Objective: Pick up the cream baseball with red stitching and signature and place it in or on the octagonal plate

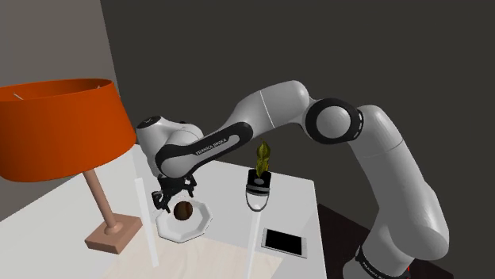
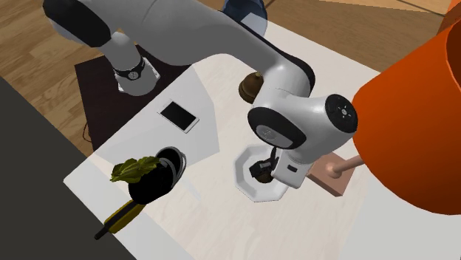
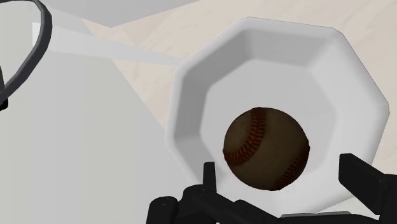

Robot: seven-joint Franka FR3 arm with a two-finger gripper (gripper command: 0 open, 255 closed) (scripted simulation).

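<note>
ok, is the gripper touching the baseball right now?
Apart. Wrist view: the gripper is open around the baseball, white plate showing between each finger and it.

You have the lamp point(image 1: 59, 127) just beside the plate point(image 1: 176, 231) on the shoulder view's left, shade spreading wide. Plant point(image 1: 259, 186) stands near its right. Table point(image 1: 297, 194) between plate and phone point(image 1: 284, 242) is open.

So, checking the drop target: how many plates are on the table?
1: the white octagonal plate, beside the lamp base, holding the baseball under the gripper. The arm could hide more.
</note>
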